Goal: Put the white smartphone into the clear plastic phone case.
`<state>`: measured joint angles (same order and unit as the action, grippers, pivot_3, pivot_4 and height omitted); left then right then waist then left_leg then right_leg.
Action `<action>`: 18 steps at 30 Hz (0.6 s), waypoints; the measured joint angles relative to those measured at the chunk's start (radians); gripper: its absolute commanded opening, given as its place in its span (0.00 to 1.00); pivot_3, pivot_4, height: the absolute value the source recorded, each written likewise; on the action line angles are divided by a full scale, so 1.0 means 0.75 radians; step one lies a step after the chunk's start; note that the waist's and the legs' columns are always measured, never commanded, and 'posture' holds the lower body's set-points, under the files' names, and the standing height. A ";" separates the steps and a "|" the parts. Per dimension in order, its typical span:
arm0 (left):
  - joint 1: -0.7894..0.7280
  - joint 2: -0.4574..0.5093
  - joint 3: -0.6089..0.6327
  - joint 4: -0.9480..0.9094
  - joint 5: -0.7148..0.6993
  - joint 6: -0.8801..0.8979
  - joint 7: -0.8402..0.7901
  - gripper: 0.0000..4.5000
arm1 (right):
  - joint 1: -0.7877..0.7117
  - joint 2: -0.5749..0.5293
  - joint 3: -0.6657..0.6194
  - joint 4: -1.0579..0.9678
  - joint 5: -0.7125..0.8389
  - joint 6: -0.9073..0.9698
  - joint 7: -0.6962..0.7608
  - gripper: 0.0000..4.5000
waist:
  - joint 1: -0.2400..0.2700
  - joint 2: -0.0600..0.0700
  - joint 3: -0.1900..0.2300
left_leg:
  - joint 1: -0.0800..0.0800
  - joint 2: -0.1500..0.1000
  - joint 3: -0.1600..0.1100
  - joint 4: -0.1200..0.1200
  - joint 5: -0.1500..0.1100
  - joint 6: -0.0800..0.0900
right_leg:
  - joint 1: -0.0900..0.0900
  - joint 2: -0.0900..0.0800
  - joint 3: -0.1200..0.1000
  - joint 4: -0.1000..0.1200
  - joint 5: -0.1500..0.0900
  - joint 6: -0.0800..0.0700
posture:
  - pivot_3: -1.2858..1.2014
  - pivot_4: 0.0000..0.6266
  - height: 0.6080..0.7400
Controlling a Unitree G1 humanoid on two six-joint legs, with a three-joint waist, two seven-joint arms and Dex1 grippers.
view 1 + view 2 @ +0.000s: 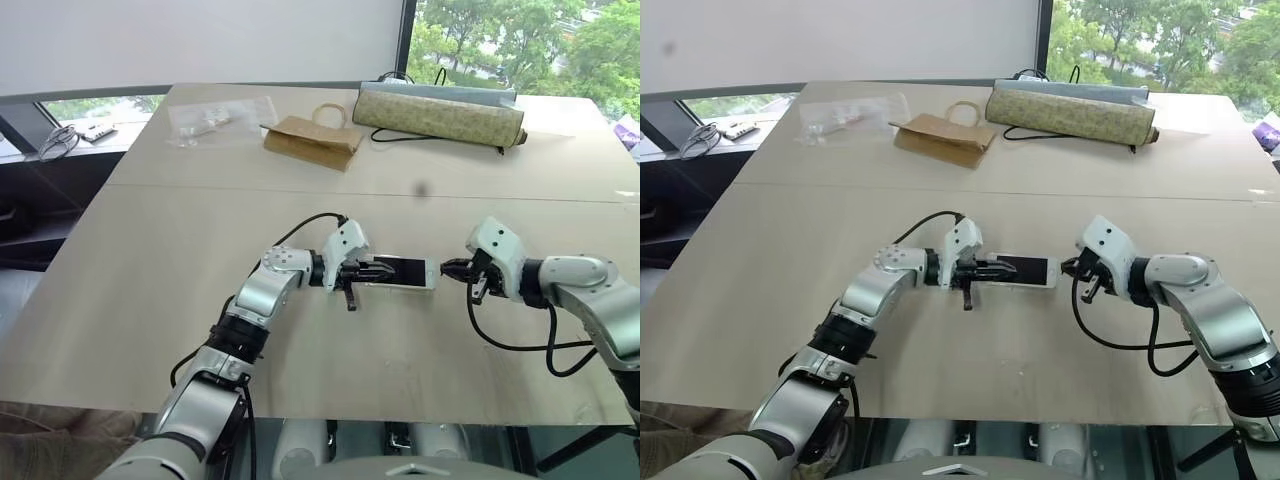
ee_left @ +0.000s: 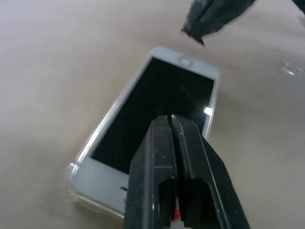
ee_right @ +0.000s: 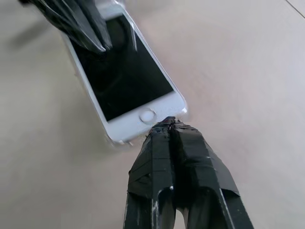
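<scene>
The white smartphone point(image 2: 157, 124) is lying screen up near the middle of the table point(image 1: 150, 300), and a thin transparent rim, judged to be the clear plastic phone case point(image 2: 78, 160), is being seen around its sides and corners. The phone is therefore appearing already seated in the case, or almost; whether every corner is pressed in fully cannot be told, so a last pressing is probably what is being left. The left gripper point(image 1: 378, 270), with its fingers closed together and holding nothing, is being rested over the end of the phone far from the home button. The right gripper point(image 1: 452, 268), also closed and empty, is being kept with its tip at the home-button end of the phone, touching it or just beside it. Around the phone the table is being left bare on all sides, so there is open room for sliding or pressing. The brown paper bag point(image 1: 310, 140), the crinkled plastic bag point(image 1: 215, 120) and the long patterned pouch point(image 1: 440, 117) are lying well apart from the phone, toward the far edge.
</scene>
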<state>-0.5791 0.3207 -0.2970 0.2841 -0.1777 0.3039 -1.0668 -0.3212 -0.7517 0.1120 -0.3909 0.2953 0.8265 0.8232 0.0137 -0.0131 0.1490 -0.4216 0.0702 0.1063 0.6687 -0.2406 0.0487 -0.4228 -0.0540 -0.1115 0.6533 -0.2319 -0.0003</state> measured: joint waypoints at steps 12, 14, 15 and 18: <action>0.003 0.002 -0.003 0.000 0.029 -0.008 0.015 0.02 | -0.137 0.059 0.202 0.162 -0.063 -0.044 0.018 0.00 | 0.000 0.000 0.000 | 0.002 0.000 0.003 0.000 0.000 0.000 | 0.001 -0.001 0.000 0.001 0.001 -0.001 | 0.52 0.24 1.00; 0.006 0.001 -0.008 -0.003 0.037 -0.010 0.028 0.02 | -0.161 0.044 0.232 0.188 -0.078 -0.063 0.037 0.00 | 0.001 0.000 -0.001 | 0.006 0.000 0.003 0.000 0.000 0.000 | 0.004 -0.001 -0.001 0.002 0.000 0.000 | 0.52 0.24 1.00; 0.010 0.000 -0.008 -0.004 0.037 -0.010 0.035 0.02 | -0.175 0.037 0.247 0.204 -0.087 -0.066 0.048 0.00 | 0.001 0.000 -0.001 | 0.009 0.000 0.003 0.000 0.000 0.000 | 0.007 -0.001 -0.001 0.002 0.000 0.000 | 0.52 0.24 1.00; 0.028 -0.008 -0.008 -0.017 0.037 -0.007 0.059 0.02 | -0.214 0.020 0.287 0.235 -0.107 -0.067 0.081 0.00 | 0.002 -0.002 -0.004 | 0.011 0.000 0.001 0.001 0.000 0.000 | 0.010 -0.003 -0.001 0.001 0.000 0.000 | 0.52 0.24 1.00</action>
<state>-0.5580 0.3144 -0.3028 0.2715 -0.1495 0.2987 -1.0226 -0.4820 -0.7364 0.3271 -0.2146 0.2149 0.7762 0.8843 0.0150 -0.0147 0.1461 -0.4137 0.0704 0.1072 0.6692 -0.2407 0.0489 -0.4156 -0.0561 -0.1122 0.6544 -0.2322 -0.0003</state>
